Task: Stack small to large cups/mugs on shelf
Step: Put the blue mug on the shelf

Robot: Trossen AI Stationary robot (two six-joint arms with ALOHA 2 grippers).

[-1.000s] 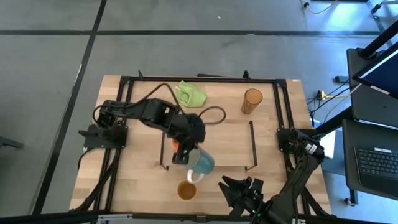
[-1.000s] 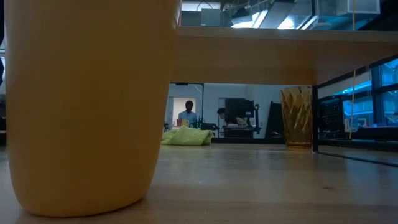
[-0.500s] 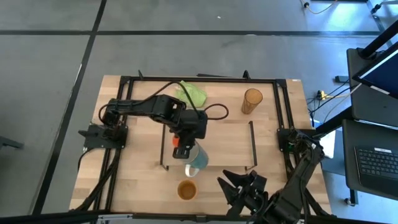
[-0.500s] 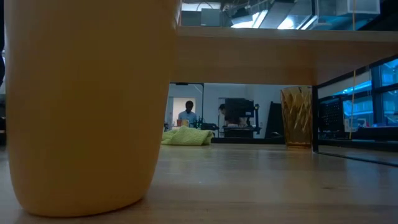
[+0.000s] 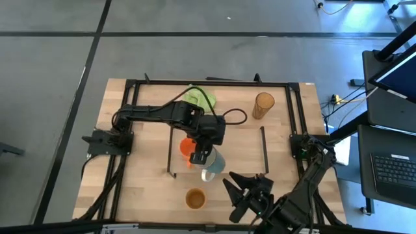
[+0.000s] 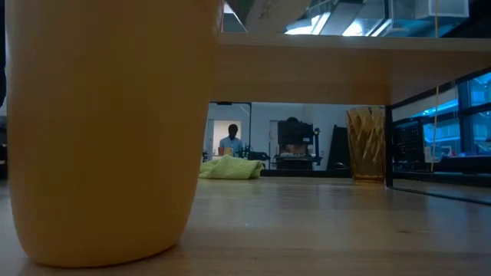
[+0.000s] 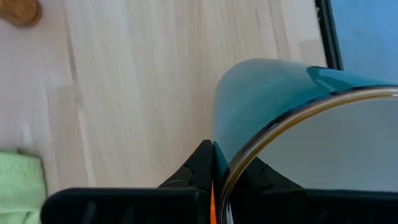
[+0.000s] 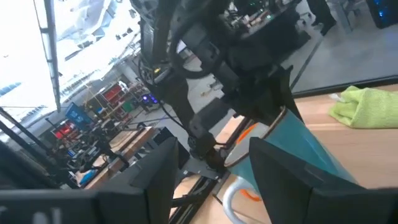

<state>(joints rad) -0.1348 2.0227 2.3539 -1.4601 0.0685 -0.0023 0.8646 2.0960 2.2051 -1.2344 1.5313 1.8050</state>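
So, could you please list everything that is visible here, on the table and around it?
shelf: one, light wood with black end frames, middle of the table
table: one, light wood
orange mug: one, on the shelf near its left end
teal mug: one, white inside, held over the shelf's front part beside the orange mug
tan-brown cup: one, on the table in front of the shelf
amber tumbler: one, see-through, on the table behind the shelf
green cloth: one, back of the table, partly under the left arm
person: one, far in the room behind
left gripper: dark, shut on the teal mug's rim
right gripper: dark, open, near the table's front edge
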